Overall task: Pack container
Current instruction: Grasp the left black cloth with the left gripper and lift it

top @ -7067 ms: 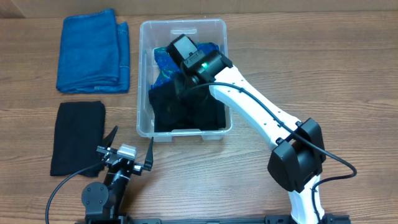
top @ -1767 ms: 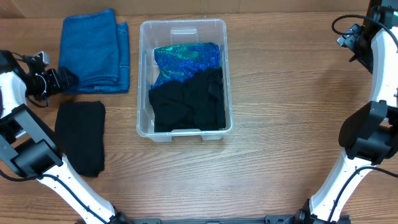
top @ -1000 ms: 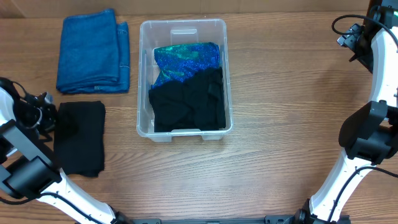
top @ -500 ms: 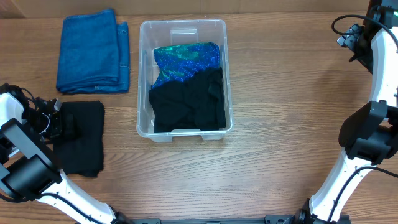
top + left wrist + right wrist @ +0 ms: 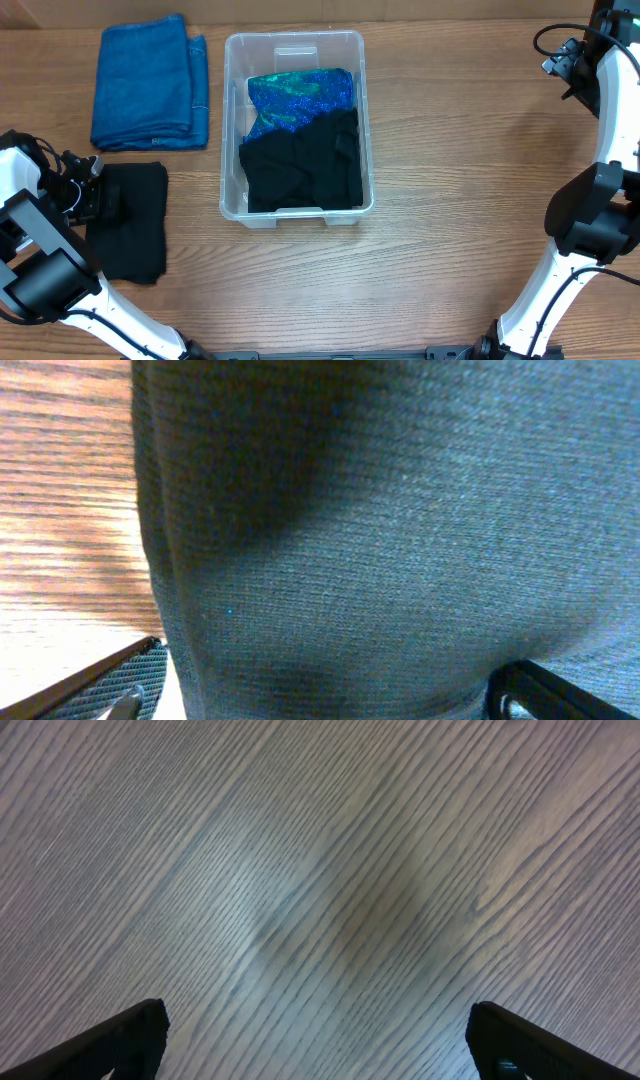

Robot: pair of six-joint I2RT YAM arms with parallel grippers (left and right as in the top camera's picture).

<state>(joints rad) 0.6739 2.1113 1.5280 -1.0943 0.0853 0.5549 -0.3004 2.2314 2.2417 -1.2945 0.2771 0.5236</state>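
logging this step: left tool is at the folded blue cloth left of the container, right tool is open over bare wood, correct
No. The left tool is at the folded black cloth, not the blue cloth, as the overhead view shows. Both lie left of the container; the right tool is open over bare wood.

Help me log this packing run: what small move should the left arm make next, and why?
Probably close the left gripper on the folded black cloth. Its open fingers sit either side of the cloth's edge, and the cloth lies on the table, outside the container. The right gripper hangs open far across the table.
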